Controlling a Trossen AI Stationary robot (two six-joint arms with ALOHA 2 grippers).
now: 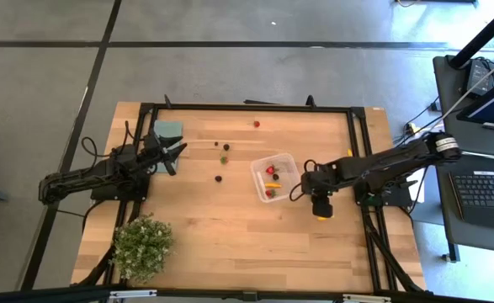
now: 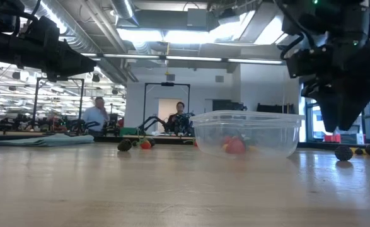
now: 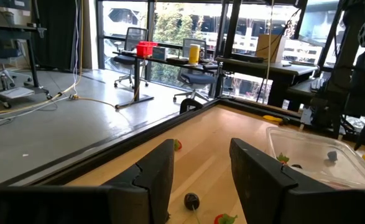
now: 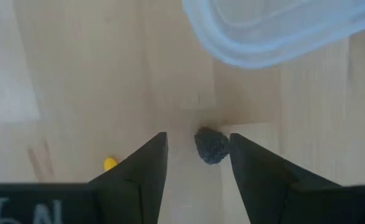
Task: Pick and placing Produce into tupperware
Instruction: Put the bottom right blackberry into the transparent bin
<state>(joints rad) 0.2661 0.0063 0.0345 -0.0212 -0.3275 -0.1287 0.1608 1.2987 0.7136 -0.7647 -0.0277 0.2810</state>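
While the left gripper (image 1: 172, 154) waits part-open by the far-left table (image 1: 230, 227) edge, the right gripper (image 4: 196, 163) hangs part-open over a dark berry (image 4: 211, 145) — lying between its fingers, beside the tupperware (image 4: 275, 31) — nearer arm by far.

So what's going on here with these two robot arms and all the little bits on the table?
Toy produce is being sorted into the clear tupperware, which already holds a few pieces. The right gripper hangs just beside the container, jaws open over a dark bumpy piece lying on the wood, not yet gripped. The left gripper waits open near the table's far left, with several loose pieces left between it and the container.
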